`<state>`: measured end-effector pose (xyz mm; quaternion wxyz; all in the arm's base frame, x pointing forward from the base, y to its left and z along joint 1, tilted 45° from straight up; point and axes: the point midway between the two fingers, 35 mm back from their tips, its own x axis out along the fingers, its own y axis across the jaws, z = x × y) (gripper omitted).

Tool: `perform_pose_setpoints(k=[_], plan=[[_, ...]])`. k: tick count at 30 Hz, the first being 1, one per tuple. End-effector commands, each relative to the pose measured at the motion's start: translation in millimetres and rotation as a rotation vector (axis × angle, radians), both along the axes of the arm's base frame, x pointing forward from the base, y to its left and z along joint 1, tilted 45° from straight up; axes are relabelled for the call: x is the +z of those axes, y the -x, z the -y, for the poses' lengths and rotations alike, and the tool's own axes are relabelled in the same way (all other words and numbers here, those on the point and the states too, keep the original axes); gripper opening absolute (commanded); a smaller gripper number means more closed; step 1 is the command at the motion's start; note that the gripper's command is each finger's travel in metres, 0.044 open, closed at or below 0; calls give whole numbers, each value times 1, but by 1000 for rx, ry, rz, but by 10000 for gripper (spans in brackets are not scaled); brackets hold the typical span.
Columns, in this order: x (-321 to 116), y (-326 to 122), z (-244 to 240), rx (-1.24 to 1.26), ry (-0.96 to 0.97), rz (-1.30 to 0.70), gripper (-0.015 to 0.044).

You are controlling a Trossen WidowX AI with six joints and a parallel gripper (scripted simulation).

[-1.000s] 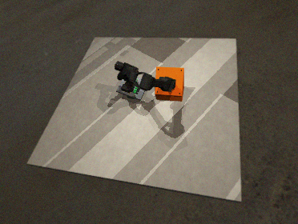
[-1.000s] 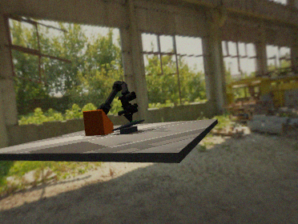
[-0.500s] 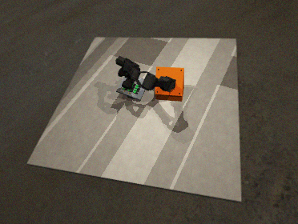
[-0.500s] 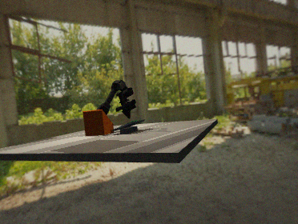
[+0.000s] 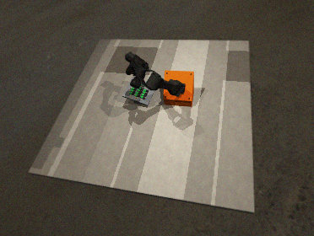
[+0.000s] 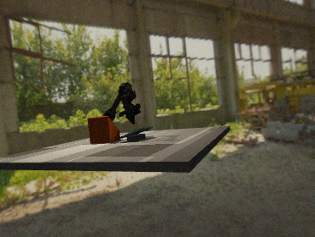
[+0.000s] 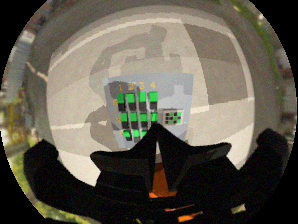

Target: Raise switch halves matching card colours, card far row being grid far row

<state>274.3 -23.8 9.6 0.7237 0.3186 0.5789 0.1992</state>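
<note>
The grey switch panel point(image 5: 142, 102) point(image 6: 136, 137) point(image 7: 179, 82) carries rows of green and dark grey switches under the numbers 1 to 4. The switches show green far halves and dark near halves; which halves are raised is hard to tell. The nearest row is partly hidden by the fingers in the wrist view. The small card point(image 7: 173, 118) to the right of the grid shows mixed green and dark squares, too small to read surely. My gripper point(image 6: 134, 123) point(image 7: 156, 125) is shut and empty, pointing down above the panel with a visible gap in the exterior view.
The orange base block point(image 5: 179, 99) point(image 6: 99, 130) stands beside the panel and carries the arm. The table top point(image 5: 165, 160) point(image 6: 51, 156) is striped in light and dark grey. The arm's shadow falls on the table and partly on the panel.
</note>
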Motion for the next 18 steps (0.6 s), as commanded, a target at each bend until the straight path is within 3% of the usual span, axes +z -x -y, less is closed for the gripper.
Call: perform_pose_setpoints(k=[1,18], plan=[[-11,0,-12,15,-9,-19,0],[-27,-6,-27,15,-11,-19,0]])
